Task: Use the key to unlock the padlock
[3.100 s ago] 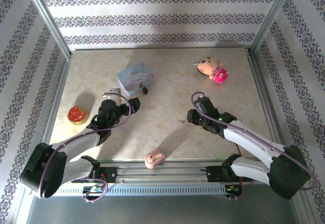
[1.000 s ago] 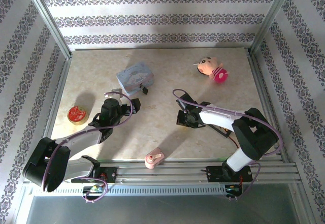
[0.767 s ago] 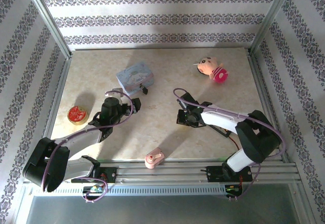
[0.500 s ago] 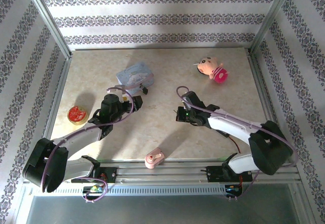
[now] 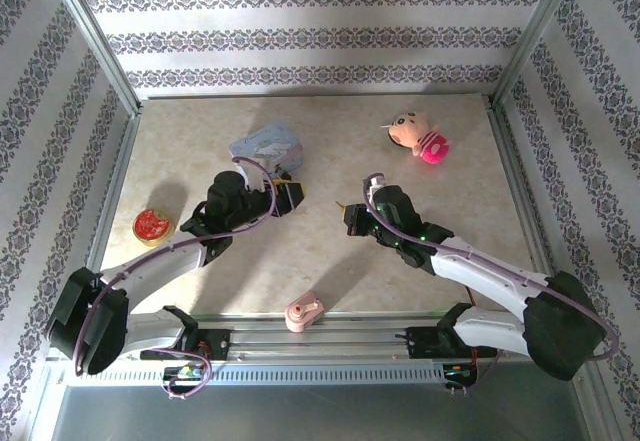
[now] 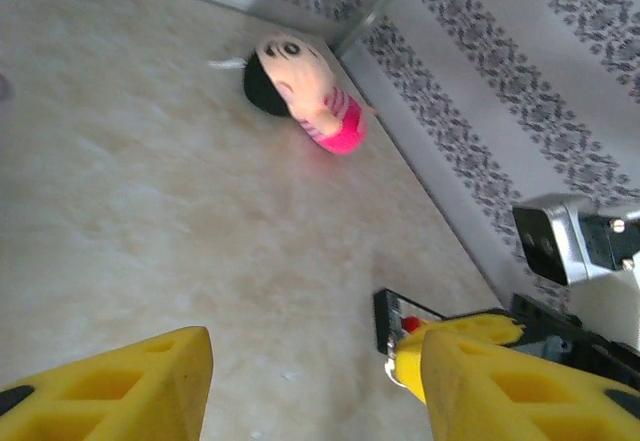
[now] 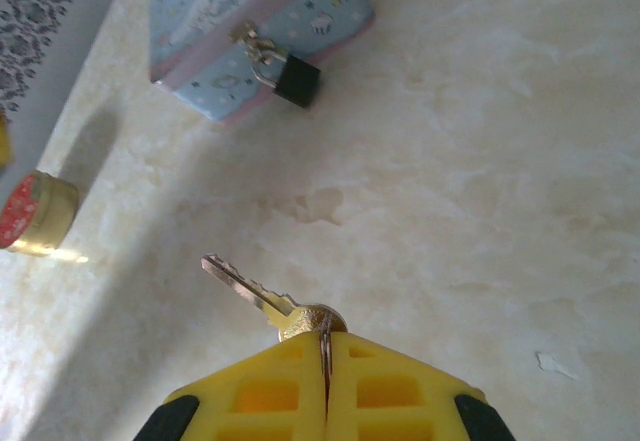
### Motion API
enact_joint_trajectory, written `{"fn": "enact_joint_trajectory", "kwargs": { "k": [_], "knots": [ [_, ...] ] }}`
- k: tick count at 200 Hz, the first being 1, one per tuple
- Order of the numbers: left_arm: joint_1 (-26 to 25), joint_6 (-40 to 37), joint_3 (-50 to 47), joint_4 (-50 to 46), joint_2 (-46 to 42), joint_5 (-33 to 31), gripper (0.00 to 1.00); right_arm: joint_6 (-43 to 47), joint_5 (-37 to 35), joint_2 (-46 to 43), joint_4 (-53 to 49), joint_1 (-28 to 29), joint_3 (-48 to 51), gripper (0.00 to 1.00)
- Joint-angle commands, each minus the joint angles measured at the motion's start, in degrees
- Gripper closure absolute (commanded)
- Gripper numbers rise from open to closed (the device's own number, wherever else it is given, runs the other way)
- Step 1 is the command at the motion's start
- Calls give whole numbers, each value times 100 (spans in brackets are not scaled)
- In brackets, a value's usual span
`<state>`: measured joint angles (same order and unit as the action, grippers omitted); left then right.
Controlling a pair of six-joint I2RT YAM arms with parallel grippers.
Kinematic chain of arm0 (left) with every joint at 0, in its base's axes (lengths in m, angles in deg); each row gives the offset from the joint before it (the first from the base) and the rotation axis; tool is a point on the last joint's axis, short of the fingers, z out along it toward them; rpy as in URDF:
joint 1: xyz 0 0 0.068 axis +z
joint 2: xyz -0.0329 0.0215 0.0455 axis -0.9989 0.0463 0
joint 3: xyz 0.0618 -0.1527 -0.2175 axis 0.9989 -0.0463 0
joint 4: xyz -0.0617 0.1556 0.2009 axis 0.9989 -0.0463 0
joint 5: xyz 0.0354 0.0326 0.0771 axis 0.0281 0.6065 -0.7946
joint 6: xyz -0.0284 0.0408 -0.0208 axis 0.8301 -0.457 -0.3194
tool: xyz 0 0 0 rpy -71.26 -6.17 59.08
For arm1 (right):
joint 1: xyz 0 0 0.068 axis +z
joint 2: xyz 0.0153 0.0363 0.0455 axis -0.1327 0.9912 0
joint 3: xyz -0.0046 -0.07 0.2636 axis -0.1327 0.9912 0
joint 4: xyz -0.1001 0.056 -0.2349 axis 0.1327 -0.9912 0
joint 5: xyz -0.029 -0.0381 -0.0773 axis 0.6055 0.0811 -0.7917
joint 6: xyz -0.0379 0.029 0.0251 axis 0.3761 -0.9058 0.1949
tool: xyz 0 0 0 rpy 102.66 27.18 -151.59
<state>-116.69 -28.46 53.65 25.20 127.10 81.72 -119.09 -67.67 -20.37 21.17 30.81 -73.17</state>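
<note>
I have the key pinched by its bow in the right jaws. They are pressed together on it, so the toothed blade sticks out free ahead of the yellow pads toward the upper left of the right wrist view. That grip leaves the whole blade clear for a keyway. It also aims the blade well to the left of the padlock, which sits well apart from the tip with bare worktop between them.

The padlock hangs by its silvery shackle from the clasp of the blue cartoon tin. Its black body lies beside the tin's side wall, in the upper middle of that frame. The shackle looks closed, so I judge the lock is not yet undone.

In the overhead view the left arm reaches up to the tin's lower right corner, just where the lock hangs. In the left wrist view the left jaws stand apart with worktop and the tip of the right gripper showing between them. My guess is that they are there to take the key from the right jaws.

The pink doll at upper right, the red-lidded jar at left and the small pink toy at the lower edge all lie off the key's path.

I cannot make out the keyway, so lining up the blade will be the delicate part.
</note>
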Motion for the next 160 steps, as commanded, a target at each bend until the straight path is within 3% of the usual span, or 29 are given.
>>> {"fn": "enact_joint_trajectory", "kwargs": {
  "k": [1,52,107,160],
  "knots": [
    [-199,256,307,181,218,555,46,87,-118,-129,293,76,53,100],
    [-495,136,746,59,711,958,52,157,-170,-149,337,111,-34,100],
    [-691,-81,1071,-221,1183,1175,52,201,-188,-183,355,139,-96,100],
    [-707,-86,1111,-255,1387,1082,53,184,-197,-273,363,190,-88,100]
  ]
}}
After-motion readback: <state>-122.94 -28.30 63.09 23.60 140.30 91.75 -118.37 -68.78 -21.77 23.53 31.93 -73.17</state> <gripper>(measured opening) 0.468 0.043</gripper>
